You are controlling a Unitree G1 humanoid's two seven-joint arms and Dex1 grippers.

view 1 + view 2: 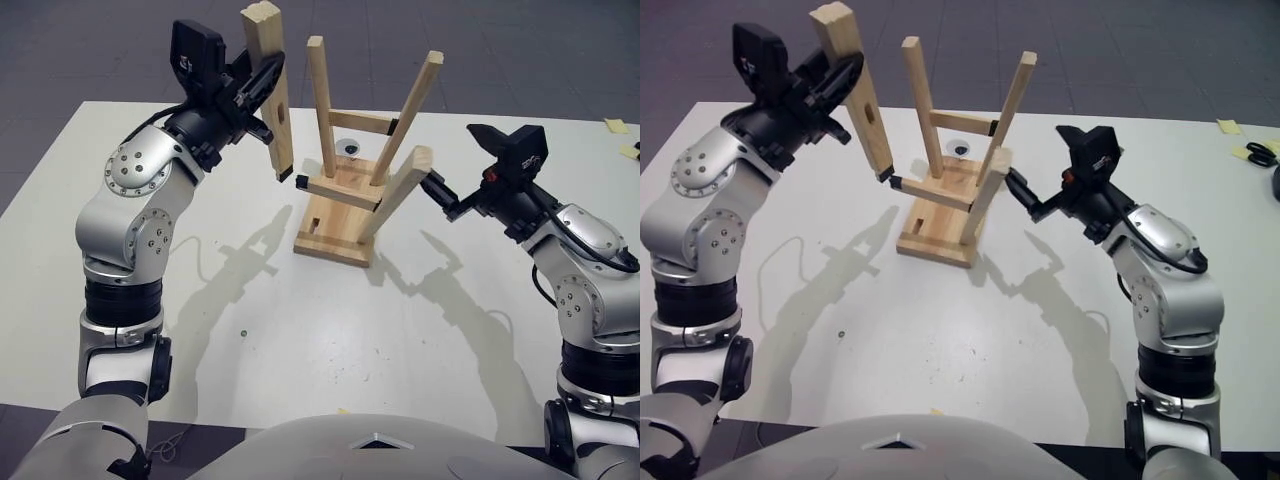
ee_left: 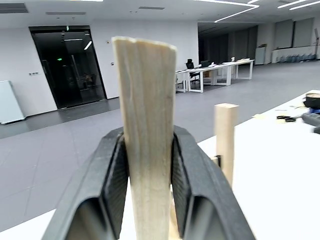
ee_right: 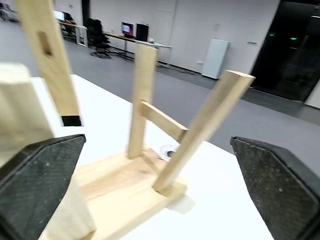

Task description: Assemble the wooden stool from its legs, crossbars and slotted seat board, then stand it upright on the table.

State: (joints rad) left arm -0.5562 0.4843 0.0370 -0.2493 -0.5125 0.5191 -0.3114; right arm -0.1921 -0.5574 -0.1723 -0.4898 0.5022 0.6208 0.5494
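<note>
Clamping the loose leg (image 1: pixel 281 140), the left pincer (image 2: pixel 148 135) hides its middle; the right pincer (image 1: pixel 446 197) gapes wide.

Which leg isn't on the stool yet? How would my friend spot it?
Find the white table, where the stool sits upside down with three legs pointing up. On its left side, the left gripper holds a fourth leg in the air. Only this leg is off the seat board, gripped partway down its length.
</note>
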